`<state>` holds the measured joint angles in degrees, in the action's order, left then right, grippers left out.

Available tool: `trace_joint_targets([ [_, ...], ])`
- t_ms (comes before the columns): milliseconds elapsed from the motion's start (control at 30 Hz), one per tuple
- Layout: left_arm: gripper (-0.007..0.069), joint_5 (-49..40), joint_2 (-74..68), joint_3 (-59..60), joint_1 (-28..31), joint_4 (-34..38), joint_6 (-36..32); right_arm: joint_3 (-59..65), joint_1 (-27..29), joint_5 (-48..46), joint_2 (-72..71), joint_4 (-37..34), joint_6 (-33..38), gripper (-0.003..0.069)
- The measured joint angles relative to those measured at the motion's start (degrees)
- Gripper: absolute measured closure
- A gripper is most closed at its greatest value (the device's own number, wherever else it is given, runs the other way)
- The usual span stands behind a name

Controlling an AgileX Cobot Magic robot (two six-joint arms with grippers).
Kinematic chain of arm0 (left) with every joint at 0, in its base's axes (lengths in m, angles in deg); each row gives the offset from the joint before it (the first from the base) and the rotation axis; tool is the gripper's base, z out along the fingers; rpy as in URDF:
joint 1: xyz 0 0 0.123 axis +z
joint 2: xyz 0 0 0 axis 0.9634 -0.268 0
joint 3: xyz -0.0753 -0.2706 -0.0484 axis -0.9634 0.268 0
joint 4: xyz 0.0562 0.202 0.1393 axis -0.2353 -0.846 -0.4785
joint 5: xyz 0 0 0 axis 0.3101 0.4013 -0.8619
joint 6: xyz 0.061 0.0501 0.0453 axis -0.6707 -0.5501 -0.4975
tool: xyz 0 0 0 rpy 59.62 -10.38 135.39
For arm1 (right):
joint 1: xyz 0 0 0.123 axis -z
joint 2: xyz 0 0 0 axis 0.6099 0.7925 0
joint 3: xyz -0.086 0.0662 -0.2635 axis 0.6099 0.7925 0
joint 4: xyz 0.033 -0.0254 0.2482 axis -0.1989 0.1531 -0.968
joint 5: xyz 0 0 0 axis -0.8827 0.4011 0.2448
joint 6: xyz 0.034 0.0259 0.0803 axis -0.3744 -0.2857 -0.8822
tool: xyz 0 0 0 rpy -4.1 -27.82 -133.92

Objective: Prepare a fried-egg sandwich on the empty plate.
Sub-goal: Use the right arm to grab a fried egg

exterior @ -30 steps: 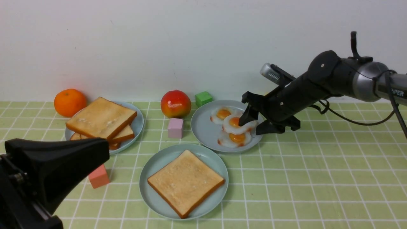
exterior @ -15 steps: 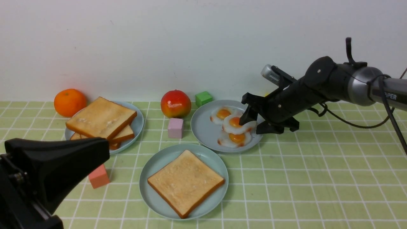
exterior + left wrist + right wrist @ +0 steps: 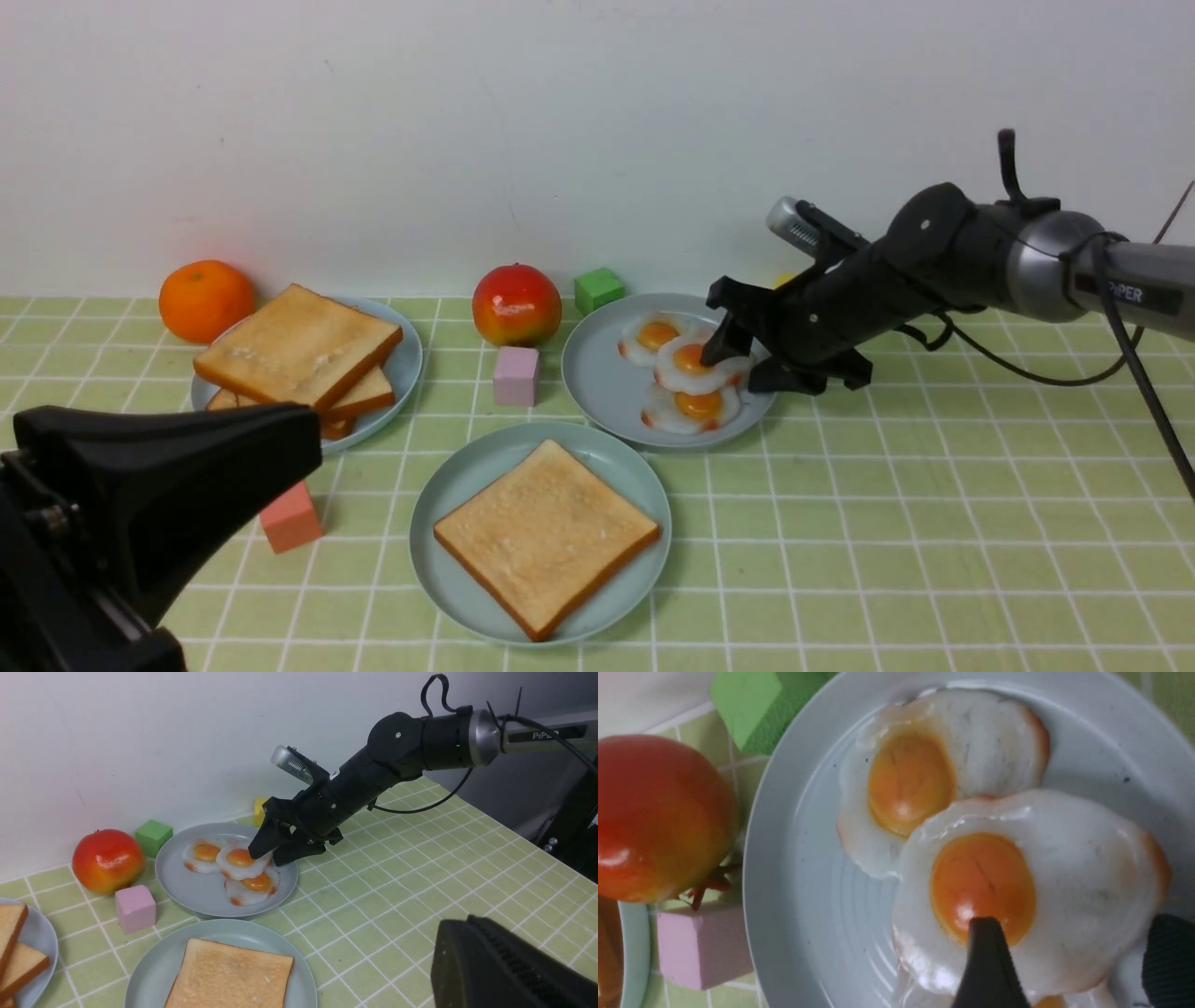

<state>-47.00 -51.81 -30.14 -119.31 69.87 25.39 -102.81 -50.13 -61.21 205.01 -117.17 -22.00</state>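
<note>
Front view: a teal plate is seen at the near middle of the bench. One square golden toast slice with a darker crust is laid flat on it, nothing on top. Just behind and to the right, a grey-blue plate is set with three white eggs with orange yolks, overlapping in a row; the middle egg is lapped over the other two. The right arm is stretched in low from the right and sloped downward. The right gripper is held with jaws apart at that egg's right edge, one finger over the white by the yolk, the other lower, by the plate's rim. The left gripper is seen at the near left; it is shut. Left wrist view: the toast slice is shown on the teal plate, and the right gripper is tilted down at the middle egg. Right wrist view: the middle egg is glossy and browned at its edge; one fingertip is laid at the yolk's edge and the other sits at the white's outer edge, with egg white showing between them.
</note>
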Motion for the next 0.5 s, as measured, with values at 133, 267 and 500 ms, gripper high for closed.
trace_joint_targets([
  [133, 0.0636, 0.0, 0.0, 0.0, 0.0, 0.0, 0.0, 0.0, 0.0, 1.06, 0.17, 0.0, 0.0, 0.0207],
  [267, 0.0636, 0.0, 0.0, 0.0, 0.0, 0.0, 0.01, -0.02, -0.04, 2.68, 0.65, -0.39, 0.21, 0.0207],
  [500, 0.0636, 0.0, 0.0, 0.0, 0.0, 0.0, 0.01, -0.07, -0.06, 4.24, 0.96, -1.09, 1.14, 0.0218],
])
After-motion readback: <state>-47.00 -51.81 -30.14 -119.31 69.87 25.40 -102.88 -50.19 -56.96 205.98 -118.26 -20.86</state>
